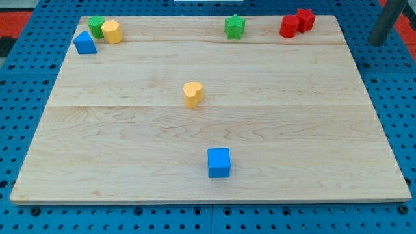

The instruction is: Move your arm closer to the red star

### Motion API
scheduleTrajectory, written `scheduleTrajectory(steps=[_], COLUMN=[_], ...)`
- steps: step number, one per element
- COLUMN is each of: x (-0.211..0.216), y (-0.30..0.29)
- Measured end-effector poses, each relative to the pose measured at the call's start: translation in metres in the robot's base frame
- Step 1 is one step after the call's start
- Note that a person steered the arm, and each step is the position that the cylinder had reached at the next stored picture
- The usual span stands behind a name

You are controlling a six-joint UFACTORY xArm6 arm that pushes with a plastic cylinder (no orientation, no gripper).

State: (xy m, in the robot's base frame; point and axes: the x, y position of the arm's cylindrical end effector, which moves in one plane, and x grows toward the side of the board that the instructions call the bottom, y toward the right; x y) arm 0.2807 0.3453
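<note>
The red star [305, 19] sits at the top right of the wooden board [208, 136], touching a rounder red block [289, 26] on its left. My dark rod comes in from the view's top right corner. My tip [376, 43] is off the board, over the blue pegboard just right of the board's top right corner. It is to the right of and slightly below the red star, with a clear gap between them.
A green star [234, 26] sits at top centre. A green round block [96, 25], a yellow block [112, 31] and a blue triangle [84, 43] cluster at top left. A yellow heart [192, 93] lies mid-board and a blue cube [219, 162] below it.
</note>
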Motion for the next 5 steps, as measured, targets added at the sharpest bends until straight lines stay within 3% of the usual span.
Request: scheduleTrajectory(steps=[3,4,5], x=[-0.09,-0.088,-0.088], y=[-0.073,-0.094,-0.157])
